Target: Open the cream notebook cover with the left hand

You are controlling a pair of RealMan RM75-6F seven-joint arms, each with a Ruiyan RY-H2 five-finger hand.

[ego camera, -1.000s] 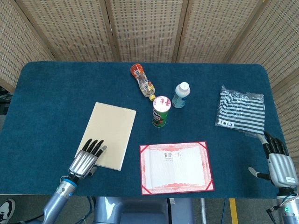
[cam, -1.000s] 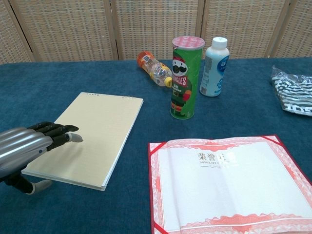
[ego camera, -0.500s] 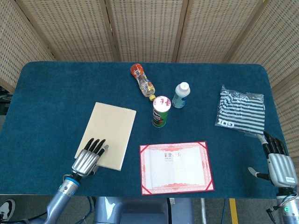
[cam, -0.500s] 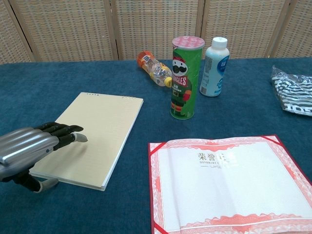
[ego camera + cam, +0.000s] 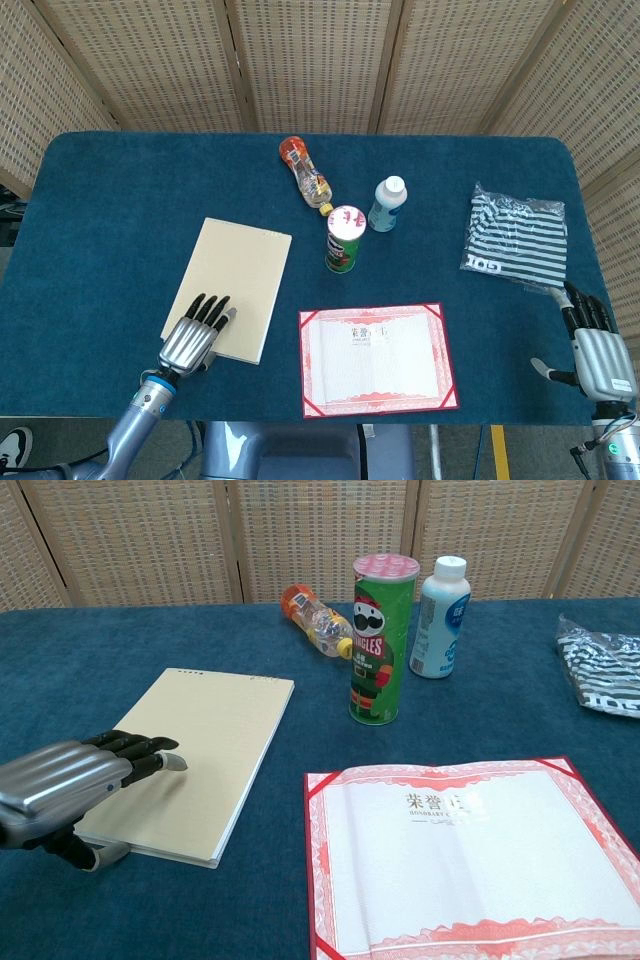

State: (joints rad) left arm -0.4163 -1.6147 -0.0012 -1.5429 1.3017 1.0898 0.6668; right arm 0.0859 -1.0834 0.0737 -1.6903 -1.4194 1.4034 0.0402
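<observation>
Your left hand (image 5: 192,338) has its fingers (image 5: 140,755) spread flat over the near-left corner of the closed cream notebook (image 5: 233,286), holding nothing. Right of it lie the red certificate (image 5: 378,357) and, farther, the green can (image 5: 343,240). Your right hand (image 5: 597,350) rests open, far right.

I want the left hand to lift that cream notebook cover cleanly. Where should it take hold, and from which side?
Probably the short front edge of the cream notebook, near its left corner, coming from the front. The notebook lies flat and closed, and that edge shows stacked pages, so it looks like the free one. The left hand lies on the front left part.
</observation>
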